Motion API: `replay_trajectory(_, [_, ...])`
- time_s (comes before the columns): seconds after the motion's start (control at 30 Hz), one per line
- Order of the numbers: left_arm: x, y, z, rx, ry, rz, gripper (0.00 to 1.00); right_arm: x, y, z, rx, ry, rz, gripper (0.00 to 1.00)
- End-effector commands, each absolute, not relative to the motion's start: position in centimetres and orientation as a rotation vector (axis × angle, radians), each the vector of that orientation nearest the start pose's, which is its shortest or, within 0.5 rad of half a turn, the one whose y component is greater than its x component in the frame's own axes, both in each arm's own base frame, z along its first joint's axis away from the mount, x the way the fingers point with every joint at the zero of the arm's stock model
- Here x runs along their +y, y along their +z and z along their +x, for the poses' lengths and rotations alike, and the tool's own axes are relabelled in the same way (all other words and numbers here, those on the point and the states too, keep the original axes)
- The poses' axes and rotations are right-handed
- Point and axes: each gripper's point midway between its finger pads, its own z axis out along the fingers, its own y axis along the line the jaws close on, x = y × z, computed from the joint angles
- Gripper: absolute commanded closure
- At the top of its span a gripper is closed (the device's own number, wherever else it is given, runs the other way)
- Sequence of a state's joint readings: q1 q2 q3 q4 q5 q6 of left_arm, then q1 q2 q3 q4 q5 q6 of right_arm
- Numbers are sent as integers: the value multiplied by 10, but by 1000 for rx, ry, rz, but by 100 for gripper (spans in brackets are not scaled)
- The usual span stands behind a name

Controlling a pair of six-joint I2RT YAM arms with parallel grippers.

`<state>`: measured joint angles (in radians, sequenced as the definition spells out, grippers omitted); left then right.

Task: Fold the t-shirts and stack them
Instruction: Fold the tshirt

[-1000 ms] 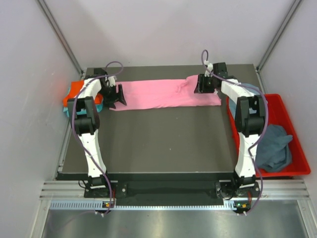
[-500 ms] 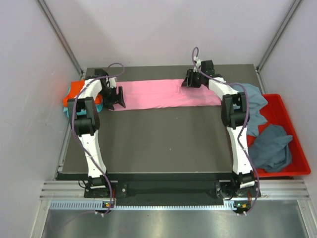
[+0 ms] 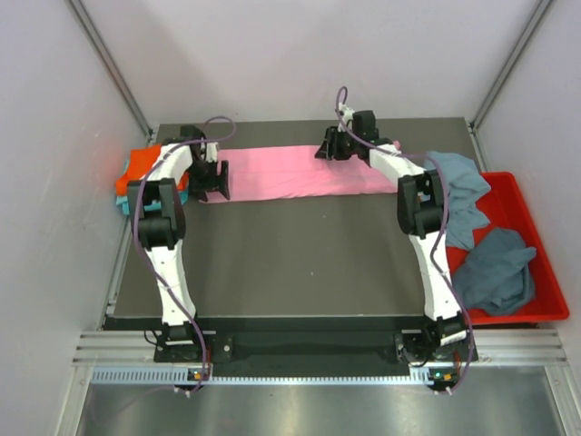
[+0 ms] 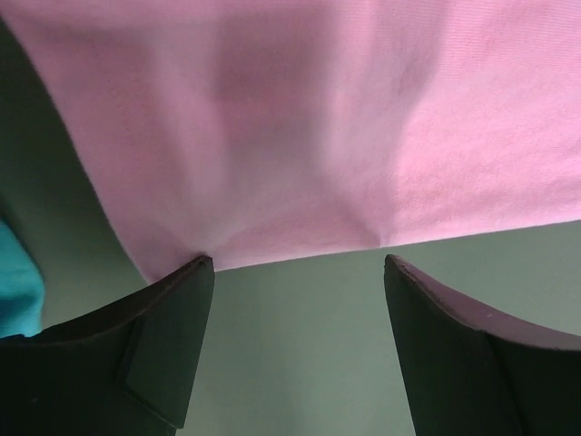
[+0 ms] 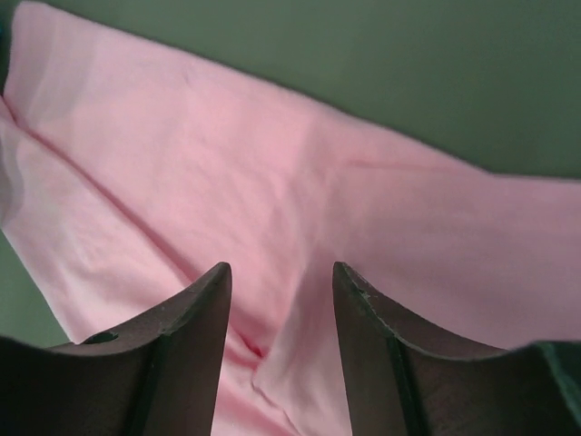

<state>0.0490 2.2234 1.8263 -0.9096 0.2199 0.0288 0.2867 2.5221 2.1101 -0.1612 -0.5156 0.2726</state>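
Observation:
The large pink t-shirt (image 3: pixel 290 173) lies as a long folded strip across the far part of the table. My left gripper (image 3: pixel 214 182) is open at its left end, the fingertips at the shirt's near edge (image 4: pixel 300 136) with bare table between them. My right gripper (image 3: pixel 329 148) is open and low over the shirt's far edge, right of the middle, with a wrinkle of pink cloth (image 5: pixel 272 209) between its fingers. Folded orange (image 3: pixel 138 163) and teal (image 3: pixel 123 195) shirts sit stacked at the table's left edge. A grey-blue shirt (image 3: pixel 458 195) drapes over the right edge.
A red plastic bin (image 3: pixel 531 227) stands beside the table's right side with a dark slate shirt (image 3: pixel 497 272) crumpled inside. The teal shirt shows at the left edge of the left wrist view (image 4: pixel 14 282). The dark table top (image 3: pixel 290 263) spreads toward me. Grey walls close in on both sides.
My right gripper has moved left along the pink shirt's far edge, from its right end toward the middle. My left gripper has barely moved.

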Motion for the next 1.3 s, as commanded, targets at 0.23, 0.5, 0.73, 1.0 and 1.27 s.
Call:
replay_trajectory(0.23, [10, 121, 471, 2656, -270, -54, 18, 191, 178, 581, 2045, 707, -323, 50])
replay_trajectory(0.5, [15, 88, 461, 2739, -339, -110, 19, 179, 145, 554, 2151, 680, -294, 49])
replay_trajectory(0.73, [13, 54, 471, 2790, -377, -160, 21, 175, 107, 547, 2241, 690, -254, 49])
replay_trajectory(1.0, [17, 40, 479, 2802, -353, -153, 29, 159, 92, 549, 2283, 605, -214, 49])
replay_trajectory(1.27, [0, 33, 465, 2833, -461, -132, 76, 139, 50, 515, 2434, 513, -119, 49])
